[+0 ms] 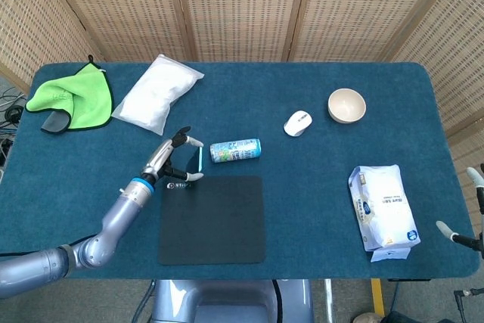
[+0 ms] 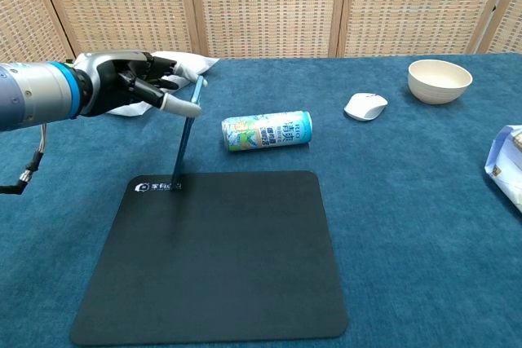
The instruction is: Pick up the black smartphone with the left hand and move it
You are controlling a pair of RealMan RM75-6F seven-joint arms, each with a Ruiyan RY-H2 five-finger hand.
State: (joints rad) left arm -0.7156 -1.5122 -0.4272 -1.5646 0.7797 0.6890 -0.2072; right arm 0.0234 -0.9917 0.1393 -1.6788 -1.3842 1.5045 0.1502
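At the back left corner of the black mat (image 2: pixel 214 258), the smartphone (image 2: pixel 186 132) stands on edge, its top pinched by the left hand (image 2: pixel 122 85), which should grip firmly and lift straight, avoiding the can (image 2: pixel 267 130) nearby.

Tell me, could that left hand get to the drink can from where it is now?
Probably yes: the can lies just beyond the left hand with open table between, but the hand is busy holding the phone.
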